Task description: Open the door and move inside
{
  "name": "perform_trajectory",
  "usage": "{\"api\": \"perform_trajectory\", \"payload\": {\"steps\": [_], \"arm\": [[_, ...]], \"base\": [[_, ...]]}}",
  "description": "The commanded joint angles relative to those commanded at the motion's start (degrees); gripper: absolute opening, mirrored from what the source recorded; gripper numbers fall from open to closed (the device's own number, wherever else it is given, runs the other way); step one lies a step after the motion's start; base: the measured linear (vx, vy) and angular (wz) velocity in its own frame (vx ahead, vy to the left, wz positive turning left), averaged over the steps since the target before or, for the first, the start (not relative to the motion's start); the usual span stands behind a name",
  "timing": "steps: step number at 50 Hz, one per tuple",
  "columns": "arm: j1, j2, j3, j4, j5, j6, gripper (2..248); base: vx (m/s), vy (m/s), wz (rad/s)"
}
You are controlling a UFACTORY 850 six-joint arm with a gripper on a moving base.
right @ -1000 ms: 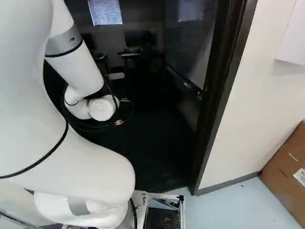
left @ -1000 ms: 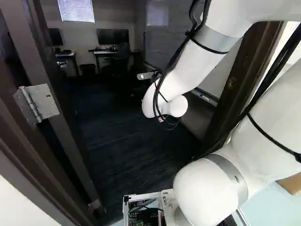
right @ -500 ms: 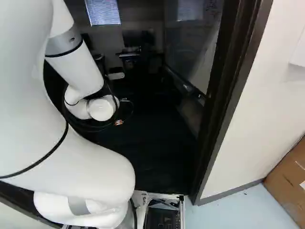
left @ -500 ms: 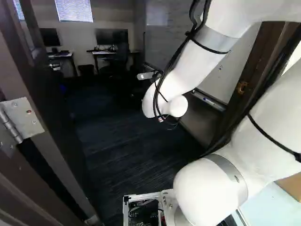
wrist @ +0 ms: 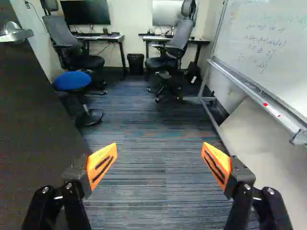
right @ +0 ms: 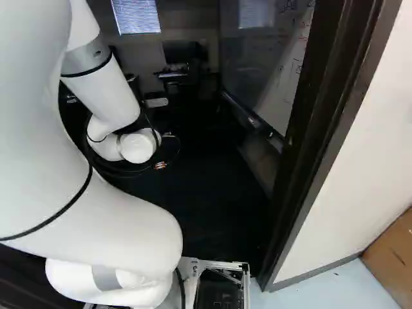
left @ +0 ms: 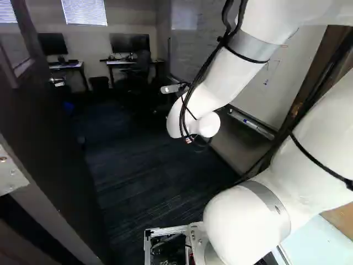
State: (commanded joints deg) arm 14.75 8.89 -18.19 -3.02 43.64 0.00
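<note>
1. Wrist view: the gripper (wrist: 159, 164) is released, its two fingers spread wide, with orange pads (wrist: 101, 164) facing each other and only carpet (wrist: 153, 191) seen between them. The door (wrist: 38, 120) stands open beside the gripper, a dark panel running ahead past one finger (whether that finger touches it, I cannot tell). Its handle (wrist: 17, 33) sits farther ahead and off to that same side, well apart from the fingertips. Past the other finger stands a whiteboard (wrist: 264, 43); a stool with a blue seat (wrist: 72, 80) is ahead, near the door, and two desks with monitors line the far wall.

2. Left base view: the door runs along the left, with a metal hinge plate (left: 11, 174) at that edge and the handle small in the distance. The arm (left: 237, 66) reaches in to the right of the door, apart from its handle; the arm's end hides the fingers.

3. Right base view: the arm fills the left, and the dark door frame (right: 322, 135) rises to its right, apart from the arm's end. Beyond the frame is white wall (right: 360, 180), with a cardboard box (right: 394, 251) near its foot.
</note>
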Motion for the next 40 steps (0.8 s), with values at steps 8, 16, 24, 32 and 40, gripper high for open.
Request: {"api": "perform_trajectory", "payload": {"steps": [8,16,24,32,40], "arm": [[0.00,0.00,0.00,0.00,0.00,0.00,247],[0.00,0.00,0.00,0.00,0.00,0.00,247],[0.00,0.00,0.00,0.00,0.00,0.00,247],[0.00,0.00,0.00,0.00,0.00,0.00,247],[0.00,0.00,0.00,0.00,0.00,0.00,247]], "base": [[0.123,-0.003,0.000],[0.097,-0.004,-0.007],[0.094,-0.003,-0.010],[0.122,0.005,0.007],[0.136,0.024,0.090]]}}
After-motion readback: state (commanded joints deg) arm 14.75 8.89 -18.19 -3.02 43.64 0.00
